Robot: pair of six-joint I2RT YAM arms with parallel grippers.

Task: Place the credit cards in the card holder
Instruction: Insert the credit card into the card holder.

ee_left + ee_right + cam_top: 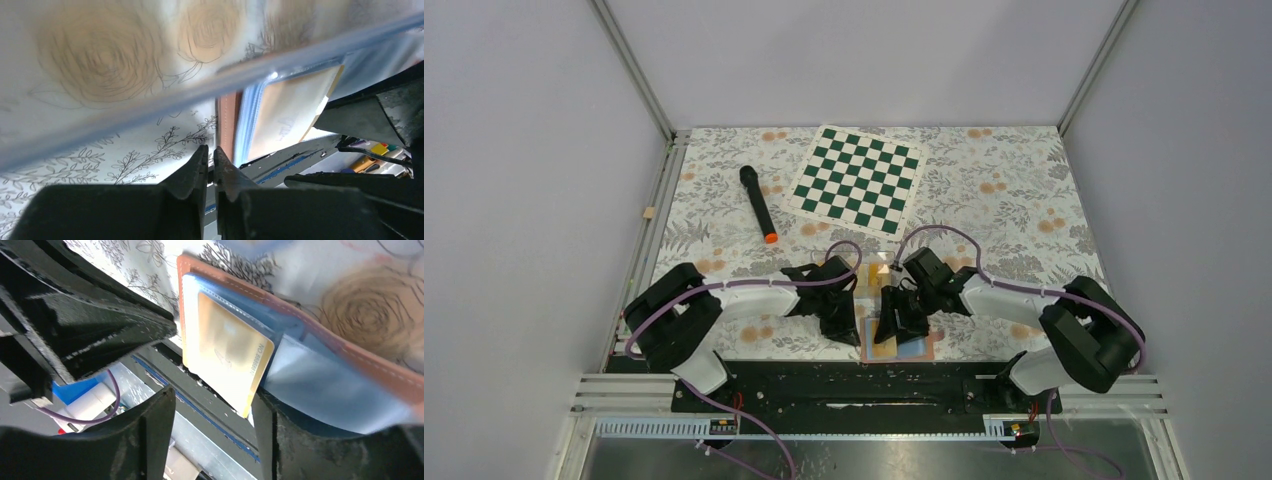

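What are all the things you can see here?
tablecloth: one, flowery, under everything
chessboard: one, green and white, far middle
microphone: one, black with orange tip, left of the chessboard
card holder: one, brown with blue pockets, open at the near edge
credit card: one clearly seen, yellow, partly in a holder pocket
clear plastic edge: one, see-through, near the left pincer; cannot tell what it belongs to
arms: two, black and white, from the near edge
left pincer: shut, at the holder's edge
right pincer: open, around the card's corner
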